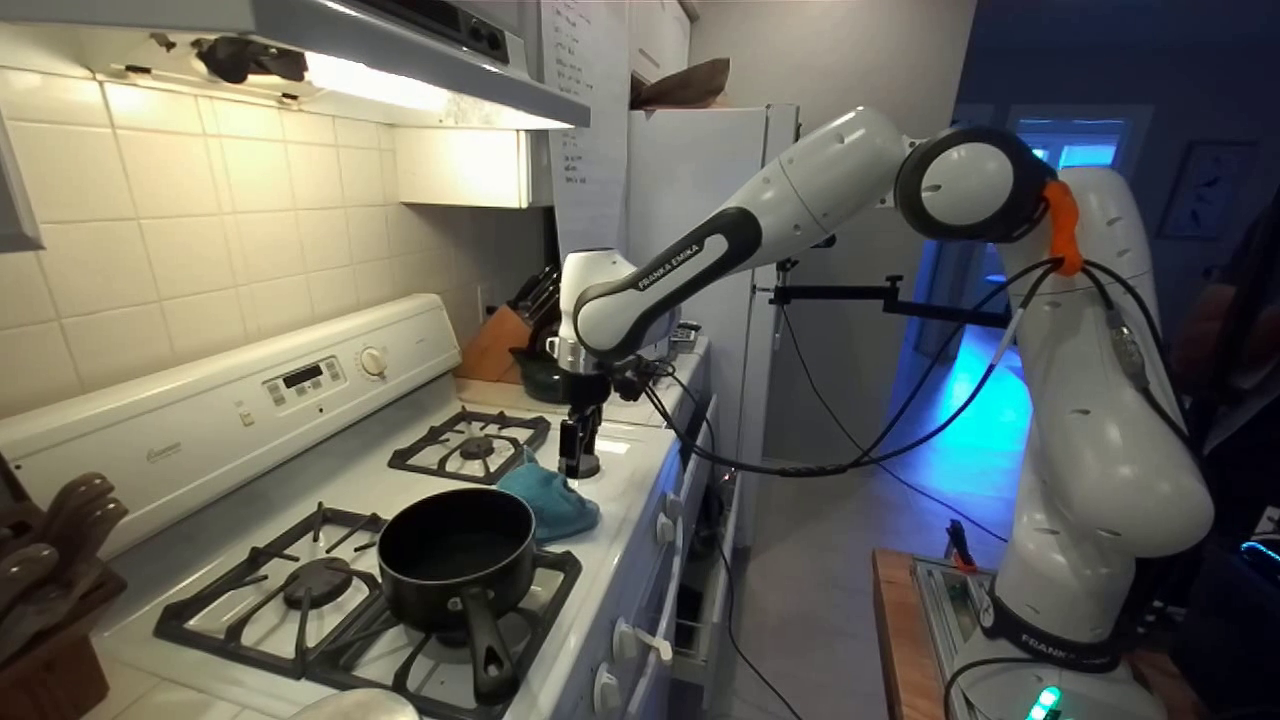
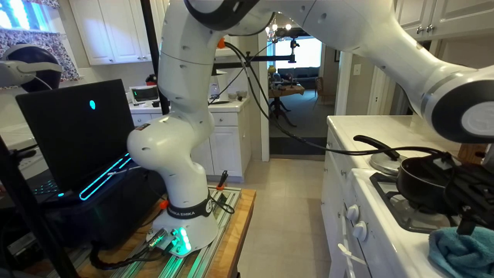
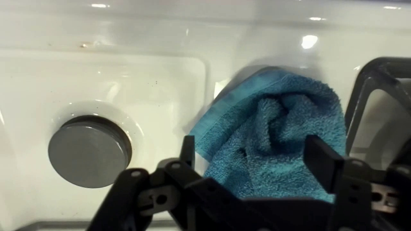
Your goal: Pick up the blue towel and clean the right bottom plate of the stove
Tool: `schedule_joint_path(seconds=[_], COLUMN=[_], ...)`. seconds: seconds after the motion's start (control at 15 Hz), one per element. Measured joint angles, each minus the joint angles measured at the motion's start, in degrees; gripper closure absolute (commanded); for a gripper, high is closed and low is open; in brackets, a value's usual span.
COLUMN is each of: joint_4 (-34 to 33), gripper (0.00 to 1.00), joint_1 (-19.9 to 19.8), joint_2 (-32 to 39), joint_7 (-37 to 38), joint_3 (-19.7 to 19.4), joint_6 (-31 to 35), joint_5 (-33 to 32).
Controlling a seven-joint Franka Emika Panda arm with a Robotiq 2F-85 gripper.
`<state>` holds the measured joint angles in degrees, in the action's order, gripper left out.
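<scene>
The hood lamp [image 1: 375,85] warmly lights the tiles [image 1: 180,185]

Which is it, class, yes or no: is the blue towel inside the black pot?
No, in an exterior view the blue towel lies on the stovetop, beside the black pot.

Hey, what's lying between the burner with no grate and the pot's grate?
The blue towel lies between that burner and the grate, as the wrist view shows.
</scene>
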<state>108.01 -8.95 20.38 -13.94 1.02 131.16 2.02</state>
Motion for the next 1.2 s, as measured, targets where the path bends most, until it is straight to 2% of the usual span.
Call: schedule_joint_path(seconds=[0.8,1.2], joint_4=[10.37,13.81], gripper=[0.0,0.0], joint_1=[2.47,4.53], joint_2=[-13.61,-18.12], joint_7=[2.48,3.93], joint_3=[-0.48,-0.48], joint_6=[-0.01,0.06], joint_5=[1.63,1.65])
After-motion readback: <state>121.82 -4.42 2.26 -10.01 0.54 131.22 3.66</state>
